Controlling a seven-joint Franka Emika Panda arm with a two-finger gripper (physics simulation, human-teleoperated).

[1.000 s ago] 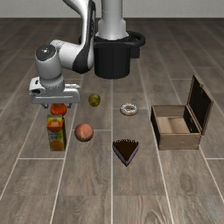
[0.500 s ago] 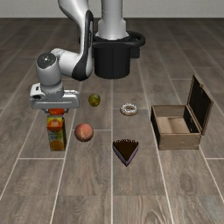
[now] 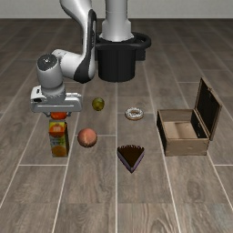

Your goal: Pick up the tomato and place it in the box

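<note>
Toward the exterior view's left: noted gripper (image 3: 59, 110) set low, right over tomato (image 3: 60, 115), touching or very nearly so; cannot tell whether clamped on it or released. Found tomato just behind an orange juice carton (image 3: 59, 138), with a peach (image 3: 87, 137) near on the exterior view's right and a small green fruit (image 3: 98, 104) farther back. Spotted box (image 3: 182, 146), lid up, well apart at the exterior view's right; between, on the wooden floor (image 3: 36, 191), a ring-shaped pastry (image 3: 135, 113) and a dark cake wedge (image 3: 132, 157). Judged as the grasp step: tomato not yet lifted, by the look. Next, probably: secure a hold from two sides, raise straight up clear of the carton, carry across above ring and wedge, lower into the open box, let go.
</note>
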